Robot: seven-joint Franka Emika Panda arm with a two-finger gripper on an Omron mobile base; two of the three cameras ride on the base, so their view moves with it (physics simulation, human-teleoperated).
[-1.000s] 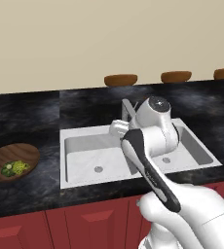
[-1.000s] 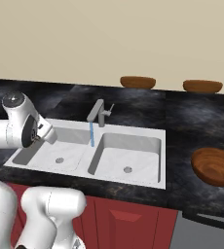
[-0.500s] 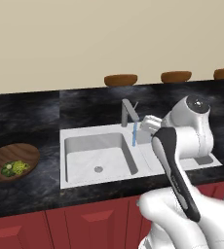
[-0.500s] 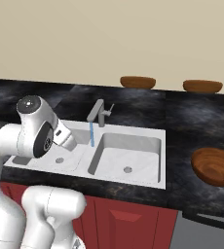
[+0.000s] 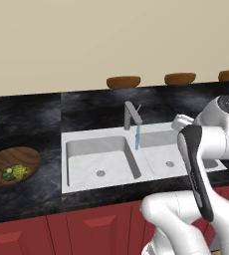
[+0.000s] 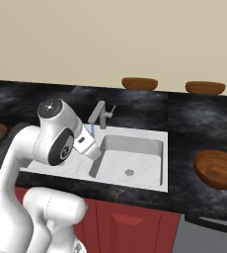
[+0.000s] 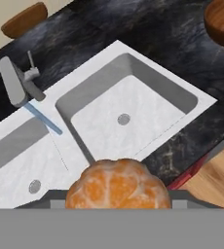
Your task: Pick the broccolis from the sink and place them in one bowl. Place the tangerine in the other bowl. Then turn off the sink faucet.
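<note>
Plainly no readable writing; tool [image 7: 118, 206] grips tangerine [image 7: 118, 185].

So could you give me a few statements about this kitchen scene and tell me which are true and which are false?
1. Water is running from the sink faucet. True.
2. The gripper holds the tangerine. True.
3. The broccolis lie in the sink. False: they sit in the wooden bowl on the counter's left.
4. The other wooden bowl, right of the sink, holds the tangerine. False: nothing shows in it.
5. Both basins have a round drain. True.
</note>
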